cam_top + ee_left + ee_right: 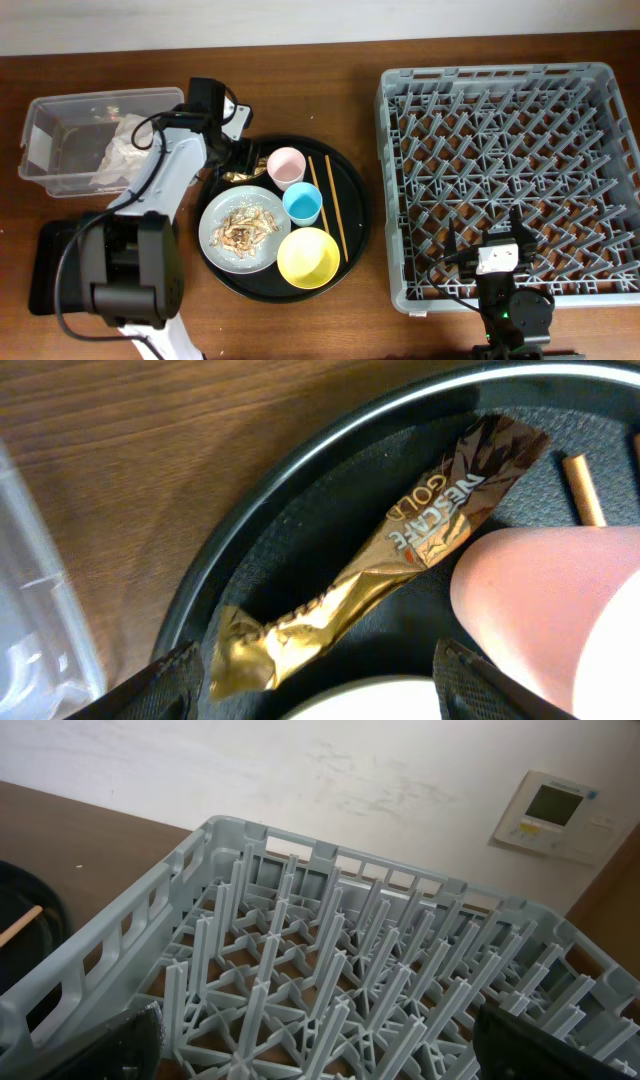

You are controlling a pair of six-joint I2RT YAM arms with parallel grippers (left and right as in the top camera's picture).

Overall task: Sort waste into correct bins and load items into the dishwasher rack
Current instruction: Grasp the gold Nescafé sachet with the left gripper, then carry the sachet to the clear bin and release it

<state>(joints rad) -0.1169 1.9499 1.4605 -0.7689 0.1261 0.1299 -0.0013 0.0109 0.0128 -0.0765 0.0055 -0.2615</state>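
Note:
My left gripper [320,695] is open, low over the round black tray's far-left rim, its fingers either side of a gold-brown coffee sachet [400,550] [240,175] lying beside the pink cup [286,167] [550,600]. The light-blue cup [302,204], yellow bowl [308,256], two chopsticks [335,205] and the plate [215,215] with shredded food scraps [243,230] sit on that tray. A crumpled white napkin [125,150] lies in the clear tub [60,110]. My right gripper [320,1060] [497,235] is open and empty over the front of the grey rack [510,130] [330,970].
The round black tray [355,200] lies between the clear tub and the rack. The flat black tray [45,270] is at the front left, partly under my left arm's base. The tub's corner [30,620] shows close to my left gripper.

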